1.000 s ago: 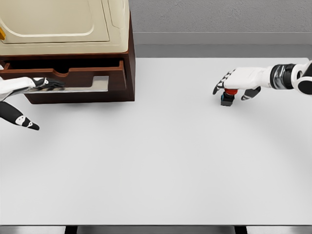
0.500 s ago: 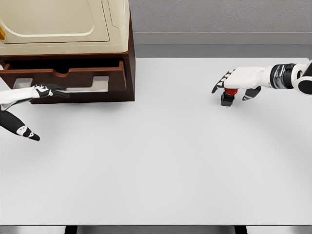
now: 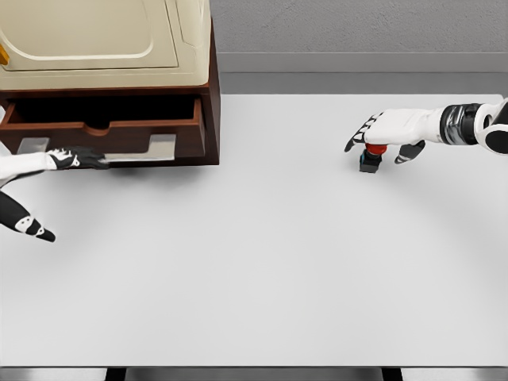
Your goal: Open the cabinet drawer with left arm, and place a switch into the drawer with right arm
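Observation:
A brown cabinet (image 3: 213,87) with a cream top stands at the table's far left. Its drawer (image 3: 119,133) is pulled partly out, dark inside, with a silver handle plate (image 3: 163,147) along the lower front. My left hand (image 3: 79,159) reaches in from the left edge. Its fingers lie flat against that handle plate and the thumb hangs well below, spread away. At the far right a small black switch (image 3: 370,161) with a red button stands on the table. My right hand (image 3: 379,143) sits over it, fingers spread around it, not closed.
The white table (image 3: 262,262) stretches between cabinet and switch. A grey wall runs behind it. The table's front edge shows at the bottom of the picture.
The drawer has slid further out of the cabinet, with my left hand drawing back toward me along with it. The right hand and switch have not moved.

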Available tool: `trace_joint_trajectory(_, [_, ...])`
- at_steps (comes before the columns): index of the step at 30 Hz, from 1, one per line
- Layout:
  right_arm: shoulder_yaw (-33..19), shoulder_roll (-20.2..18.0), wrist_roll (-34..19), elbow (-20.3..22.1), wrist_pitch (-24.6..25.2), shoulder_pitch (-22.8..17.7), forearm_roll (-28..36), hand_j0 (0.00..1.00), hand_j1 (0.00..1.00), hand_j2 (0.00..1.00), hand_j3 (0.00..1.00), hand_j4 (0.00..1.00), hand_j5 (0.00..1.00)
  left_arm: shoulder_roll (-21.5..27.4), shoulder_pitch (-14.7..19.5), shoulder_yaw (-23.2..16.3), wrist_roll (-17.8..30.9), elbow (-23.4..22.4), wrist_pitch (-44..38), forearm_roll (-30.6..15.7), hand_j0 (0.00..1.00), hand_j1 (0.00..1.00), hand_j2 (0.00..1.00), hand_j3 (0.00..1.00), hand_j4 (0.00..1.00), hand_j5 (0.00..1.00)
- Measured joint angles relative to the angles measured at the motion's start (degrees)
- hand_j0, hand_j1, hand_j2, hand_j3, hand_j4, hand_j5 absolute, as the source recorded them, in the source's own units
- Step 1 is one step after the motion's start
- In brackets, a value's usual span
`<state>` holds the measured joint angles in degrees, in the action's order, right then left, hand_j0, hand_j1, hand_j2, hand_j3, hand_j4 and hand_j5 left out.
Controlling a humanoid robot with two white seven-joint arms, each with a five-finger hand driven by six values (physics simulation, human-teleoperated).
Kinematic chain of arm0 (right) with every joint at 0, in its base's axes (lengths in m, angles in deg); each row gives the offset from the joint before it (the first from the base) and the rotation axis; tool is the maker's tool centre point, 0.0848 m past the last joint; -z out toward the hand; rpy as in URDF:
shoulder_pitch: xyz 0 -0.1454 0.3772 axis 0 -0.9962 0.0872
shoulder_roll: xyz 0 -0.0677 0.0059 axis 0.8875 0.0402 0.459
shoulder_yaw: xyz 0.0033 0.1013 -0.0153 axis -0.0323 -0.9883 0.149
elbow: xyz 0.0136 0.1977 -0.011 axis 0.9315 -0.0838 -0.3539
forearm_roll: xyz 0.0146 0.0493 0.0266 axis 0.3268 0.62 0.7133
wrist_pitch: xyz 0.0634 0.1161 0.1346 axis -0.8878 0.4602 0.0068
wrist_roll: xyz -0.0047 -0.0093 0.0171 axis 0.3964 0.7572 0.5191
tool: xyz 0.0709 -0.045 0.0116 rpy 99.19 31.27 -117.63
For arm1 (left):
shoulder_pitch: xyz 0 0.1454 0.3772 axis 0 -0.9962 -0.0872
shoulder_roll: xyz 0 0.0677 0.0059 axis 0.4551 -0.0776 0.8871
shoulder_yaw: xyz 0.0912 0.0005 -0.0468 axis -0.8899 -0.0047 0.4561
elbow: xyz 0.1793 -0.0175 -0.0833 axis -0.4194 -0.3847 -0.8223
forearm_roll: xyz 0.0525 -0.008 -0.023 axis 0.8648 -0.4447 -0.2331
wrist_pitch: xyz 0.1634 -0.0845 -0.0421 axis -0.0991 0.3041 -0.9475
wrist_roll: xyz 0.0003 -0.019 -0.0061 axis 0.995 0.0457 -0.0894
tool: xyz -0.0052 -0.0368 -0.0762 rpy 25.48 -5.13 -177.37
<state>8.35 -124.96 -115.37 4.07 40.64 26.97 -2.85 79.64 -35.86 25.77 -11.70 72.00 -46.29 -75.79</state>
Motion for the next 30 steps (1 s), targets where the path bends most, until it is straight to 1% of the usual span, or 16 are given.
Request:
trace_joint_trajectory(9, [-0.01, 0.00, 0.00, 0.00, 0.00, 0.00, 0.01, 0.86, 0.86, 0.86, 0.86, 0.86, 0.86, 2.61, 0.00, -1.95, 0.21, 0.16, 3.57, -2.45, 1.00, 1.00, 1.00, 1.00, 1.00, 1.00])
trace_joint_trajectory(13, [-0.03, 0.00, 0.00, 0.00, 0.00, 0.00, 0.00, 0.83, 0.83, 0.83, 0.83, 0.83, 0.83, 4.17, 0.00, -2.97, 0.21, 0.13, 5.77, -3.00, 1.00, 1.00, 1.00, 1.00, 1.00, 1.00])
trace_joint_trajectory(19, [-0.03, 0.00, 0.00, 0.00, 0.00, 0.00, 0.00, 0.83, 0.83, 0.83, 0.83, 0.83, 0.83, 5.62, 0.00, -4.05, 0.24, 0.10, 7.88, -3.54, 1.00, 1.00, 1.00, 1.00, 1.00, 1.00])
trace_joint_trajectory(26, [-0.08, -0.07, 0.00, -0.01, 0.00, 0.00, 0.00, 0.74, 0.74, 0.74, 0.74, 0.74, 0.74, 6.07, 0.62, -3.83, 0.23, -0.09, 8.24, -3.68, 1.00, 1.00, 1.00, 1.00, 1.00, 1.00])
trace_joint_trajectory(29, [-0.08, -0.02, 0.00, -0.04, 0.00, 0.00, 0.00, 0.73, 0.73, 0.73, 0.73, 0.73, 0.73, 6.19, 0.82, -3.16, 0.38, -0.12, 8.49, -4.33, 1.00, 1.00, 1.00, 1.00, 1.00, 1.00])
trace_joint_trajectory(30, [-0.08, -0.02, 0.00, -0.05, 0.00, 0.00, 0.00, 0.73, 0.73, 0.73, 0.73, 0.73, 0.73, 6.37, 0.80, -2.71, 0.31, -0.12, 8.40, -5.26, 1.00, 1.00, 1.00, 1.00, 1.00, 1.00])
